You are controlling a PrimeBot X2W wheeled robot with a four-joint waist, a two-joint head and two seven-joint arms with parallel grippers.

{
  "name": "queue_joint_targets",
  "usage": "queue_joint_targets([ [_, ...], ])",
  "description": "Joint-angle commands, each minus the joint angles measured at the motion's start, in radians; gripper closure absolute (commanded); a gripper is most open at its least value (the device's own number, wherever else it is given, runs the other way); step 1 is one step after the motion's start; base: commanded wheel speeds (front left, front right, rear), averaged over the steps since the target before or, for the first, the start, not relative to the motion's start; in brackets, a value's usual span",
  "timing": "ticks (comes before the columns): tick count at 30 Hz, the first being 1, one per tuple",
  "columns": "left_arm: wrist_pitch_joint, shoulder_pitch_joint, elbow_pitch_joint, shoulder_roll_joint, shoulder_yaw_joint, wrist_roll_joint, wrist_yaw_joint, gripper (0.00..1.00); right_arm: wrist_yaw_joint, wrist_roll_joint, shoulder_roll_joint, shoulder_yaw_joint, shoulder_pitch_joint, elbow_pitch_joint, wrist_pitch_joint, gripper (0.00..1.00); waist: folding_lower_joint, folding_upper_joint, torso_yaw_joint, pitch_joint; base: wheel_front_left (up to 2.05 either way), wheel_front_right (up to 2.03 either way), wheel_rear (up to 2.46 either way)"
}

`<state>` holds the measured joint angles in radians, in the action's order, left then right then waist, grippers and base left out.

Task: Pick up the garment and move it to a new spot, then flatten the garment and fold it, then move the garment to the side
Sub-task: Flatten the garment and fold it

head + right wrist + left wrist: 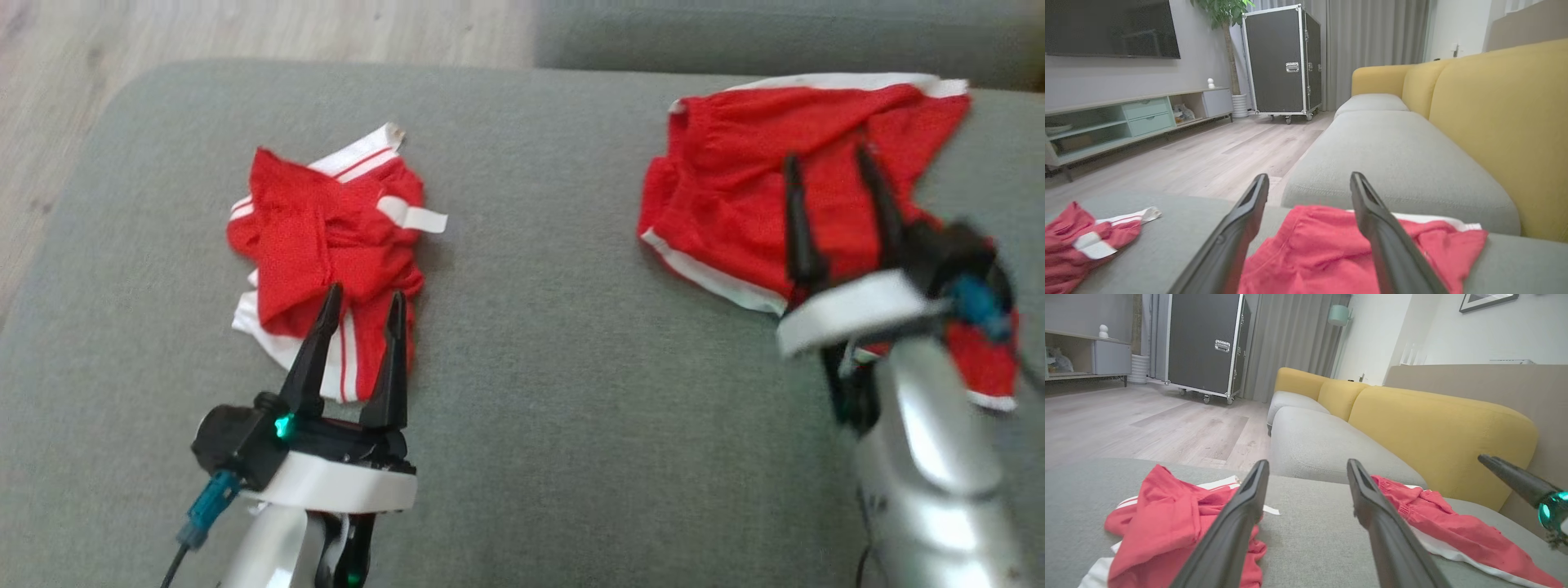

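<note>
Nearest the robot, the left gripper (365, 292) has its fingers wide apart with nothing between them. Its tips are over the near edge of the left garment (326, 237), a red piece with white stripes lying bunched and twisted on the grey cushion (539, 343). The right gripper (825, 155) is likewise spread and grips nothing. Its fingers hang over the right garment (727, 180), red with white trim, which lies toward the cushion's right end. That one is more spread out but rumpled, with one flap turned over. Which of the two the task means cannot be told. As things lie, the right one may already be in its new spot, lying free, but flattening looks barely begun, and no fold or move aside shows. The left one looks unworked. Beyond the cushion are the wooden floor (245, 33) and the yellow backrest (1502, 122).
</note>
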<state>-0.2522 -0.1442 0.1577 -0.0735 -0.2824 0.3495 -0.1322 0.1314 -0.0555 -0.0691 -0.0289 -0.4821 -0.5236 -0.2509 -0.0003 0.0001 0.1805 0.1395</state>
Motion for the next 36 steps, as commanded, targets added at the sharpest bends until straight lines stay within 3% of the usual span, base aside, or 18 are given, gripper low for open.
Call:
queue_joint_targets([
  [1,-0.010,-0.017,-0.035,-0.011,0.041,-0.009,0.002,0.00,-0.001,-0.022,0.018,-0.036,-0.012,0.049,-0.011,0.00,0.0003,-0.0001,-0.026,-0.026,0.00,0.00,0.00],
  [7,-0.010,0.005,-0.039,-0.010,0.044,-0.014,0.002,0.00,-0.001,-0.069,0.019,-0.126,0.165,0.142,-0.011,0.00,0.0003,-0.0001,-0.048,-0.039,0.00,0.00,0.00],
  [14,-0.010,0.004,-0.039,-0.014,0.026,-0.014,0.002,0.00,-0.001,-0.040,0.019,-0.169,0.171,0.133,-0.011,0.00,0.0003,-0.0001,-0.030,-0.026,0.00,0.00,0.00],
  [20,-0.010,-0.012,-0.034,-0.014,-0.004,-0.007,0.002,0.00,-0.001,0.005,0.019,-0.200,0.094,0.000,-0.007,0.00,0.0003,-0.0001,0.027,0.008,0.00,0.00,0.00],
  [27,-0.010,-0.039,-0.022,-0.011,-0.034,0.005,0.002,0.00,-0.001,0.028,-0.007,-0.199,-0.049,-0.242,0.008,0.00,0.0003,-0.0001,0.109,0.053,0.00,0.00,0.00],
  [36,-0.010,-0.066,-0.014,0.000,-0.061,0.015,0.002,0.00,-0.001,0.036,-0.039,-0.130,-0.164,-0.446,0.002,0.00,0.0003,-0.0001,0.171,0.088,0.00,0.00,0.00],
])
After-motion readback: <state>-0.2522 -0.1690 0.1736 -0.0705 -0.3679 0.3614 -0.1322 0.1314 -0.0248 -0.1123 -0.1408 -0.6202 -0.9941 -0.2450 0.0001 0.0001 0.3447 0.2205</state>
